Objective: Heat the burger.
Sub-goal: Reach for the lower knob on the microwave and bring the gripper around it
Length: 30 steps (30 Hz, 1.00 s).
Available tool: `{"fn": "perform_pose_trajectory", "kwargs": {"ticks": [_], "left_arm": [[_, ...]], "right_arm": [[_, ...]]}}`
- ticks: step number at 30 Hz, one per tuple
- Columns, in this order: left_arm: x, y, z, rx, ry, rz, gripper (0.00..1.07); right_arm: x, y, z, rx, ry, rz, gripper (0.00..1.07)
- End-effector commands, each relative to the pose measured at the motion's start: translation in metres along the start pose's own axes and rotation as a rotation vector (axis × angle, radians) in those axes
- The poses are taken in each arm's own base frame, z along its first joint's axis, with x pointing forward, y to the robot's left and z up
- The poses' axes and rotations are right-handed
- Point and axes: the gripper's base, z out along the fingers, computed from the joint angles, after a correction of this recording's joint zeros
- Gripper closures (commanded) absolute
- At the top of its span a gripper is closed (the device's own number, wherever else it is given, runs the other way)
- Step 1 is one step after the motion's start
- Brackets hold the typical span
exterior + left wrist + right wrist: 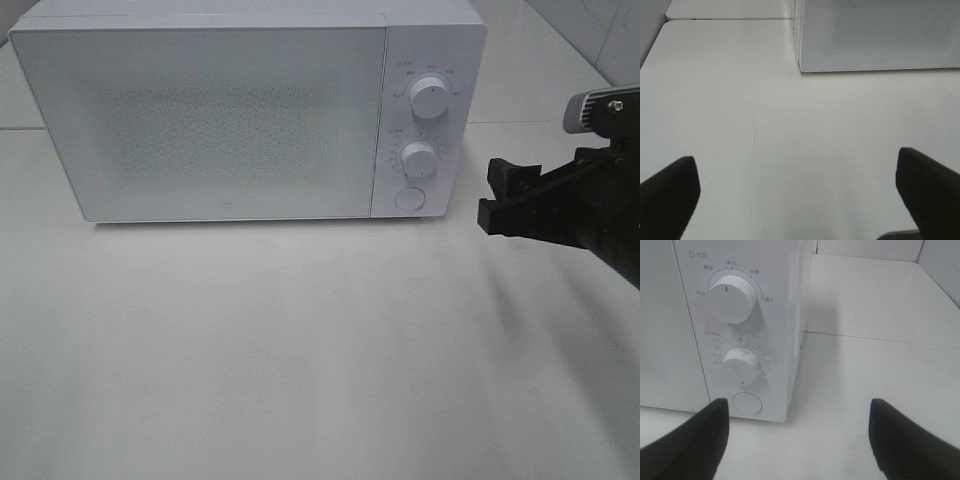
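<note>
The burger is out of view in all three views. A white microwave (230,120) stands at the back of the table with its door shut. My right gripper (490,193) hovers open and empty just right of the microwave's control panel. In the right wrist view that gripper (800,440) faces the panel's lower right corner, with its black fingers (690,440) spread wide. My left gripper (797,200) is open over bare table, with the microwave's front left corner (801,65) ahead of it and nothing between its fingers (667,195).
The panel carries an upper knob (431,96), a lower knob (418,157) and a round button (409,198). The white table (300,350) spreads in front of the microwave. A tiled wall rises at the back right.
</note>
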Motion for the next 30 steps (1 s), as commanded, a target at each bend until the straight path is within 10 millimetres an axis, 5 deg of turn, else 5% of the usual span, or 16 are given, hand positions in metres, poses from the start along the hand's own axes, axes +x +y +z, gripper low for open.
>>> {"fn": "perform_pose_trajectory", "kwargs": {"ticks": [1,15,30], "left_arm": [[0.002,-0.001,-0.003,0.006,-0.022,-0.005,0.07],[0.002,-0.001,-0.003,0.006,-0.022,-0.005,0.07],[0.002,-0.001,-0.003,0.005,-0.022,-0.005,0.07]], "right_arm": [[0.007,0.012,-0.001,0.018,-0.021,-0.026,0.32],[0.035,0.043,-0.003,0.052,-0.012,-0.065,0.32],[0.04,0.046,-0.002,0.046,0.002,0.005,0.32]]}}
